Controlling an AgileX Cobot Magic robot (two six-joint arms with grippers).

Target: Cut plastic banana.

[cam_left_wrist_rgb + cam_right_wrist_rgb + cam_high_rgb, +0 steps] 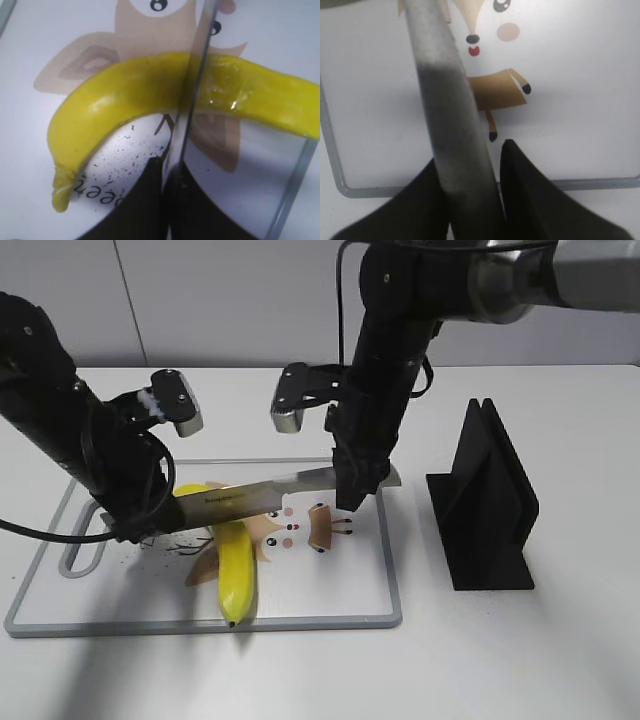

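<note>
The plastic banana lies yellow and curved on the white cutting board, apparently in one piece. A steel knife is held level across its upper part. In the left wrist view the blade stands edge-on over the middle of the banana. My left gripper is shut on the knife's left end. My right gripper has its fingers around the knife near its right end. I cannot tell whether the blade touches the banana.
The board has a grey rim, a handle slot at the left and a cartoon animal print. A black slotted stand is on the white table to the right of the board.
</note>
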